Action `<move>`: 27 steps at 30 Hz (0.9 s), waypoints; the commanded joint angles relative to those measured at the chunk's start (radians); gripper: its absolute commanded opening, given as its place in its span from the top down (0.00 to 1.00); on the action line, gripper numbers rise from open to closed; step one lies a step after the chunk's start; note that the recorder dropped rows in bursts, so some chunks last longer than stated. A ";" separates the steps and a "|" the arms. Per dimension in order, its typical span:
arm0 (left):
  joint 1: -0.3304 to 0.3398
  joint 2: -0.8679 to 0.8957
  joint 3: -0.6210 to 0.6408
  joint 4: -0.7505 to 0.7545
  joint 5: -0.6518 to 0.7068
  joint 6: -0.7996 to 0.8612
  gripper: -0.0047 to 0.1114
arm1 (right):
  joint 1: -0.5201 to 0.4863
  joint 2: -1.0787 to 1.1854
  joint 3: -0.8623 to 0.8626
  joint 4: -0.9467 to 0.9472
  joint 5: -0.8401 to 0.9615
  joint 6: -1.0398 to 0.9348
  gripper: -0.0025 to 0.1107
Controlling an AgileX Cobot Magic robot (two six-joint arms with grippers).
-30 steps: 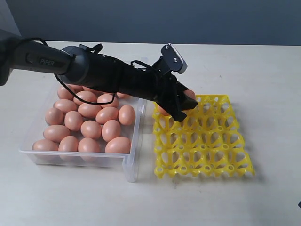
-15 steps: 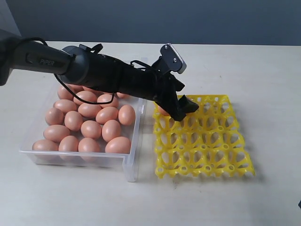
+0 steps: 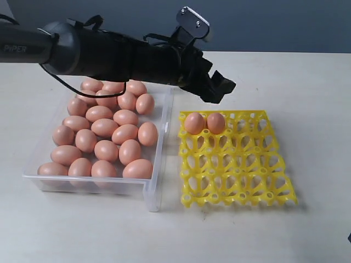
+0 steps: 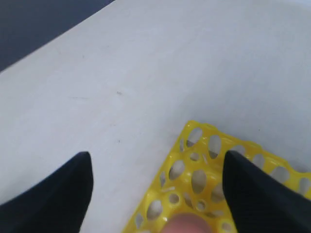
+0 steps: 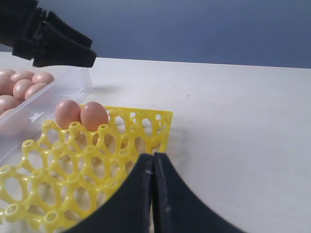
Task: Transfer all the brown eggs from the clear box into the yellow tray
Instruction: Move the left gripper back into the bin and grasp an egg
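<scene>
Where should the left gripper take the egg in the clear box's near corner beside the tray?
Probably from straight above, jaws across the short waist of that egg: it lies on its side, and the clear box wall and neighbouring eggs block sideways approaches.

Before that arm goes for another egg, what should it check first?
1. The left gripper is open and empty: ok.
2. The two eggs sit side by side in the yellow tray: ok.
3. Free cups in the tray: ok, all the others are empty.
4. More brown eggs in the clear box: ok, many.
5. The right gripper is out of the path: cannot tell; it is shut, raised beside the tray.
</scene>
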 commanded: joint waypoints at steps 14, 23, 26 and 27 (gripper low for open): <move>0.009 -0.123 -0.003 0.992 0.156 -0.952 0.95 | 0.001 0.000 -0.003 -0.002 -0.010 0.000 0.97; 0.116 -0.308 0.080 1.306 0.352 -1.342 0.95 | 0.001 0.000 -0.003 -0.002 -0.010 0.000 0.97; 0.144 -0.357 0.133 1.335 0.367 -1.379 0.95 | 0.001 0.000 -0.003 -0.002 -0.010 0.000 0.97; 0.153 -0.368 0.147 1.343 0.359 -1.402 0.95 | 0.001 0.000 -0.003 -0.002 -0.010 0.000 0.97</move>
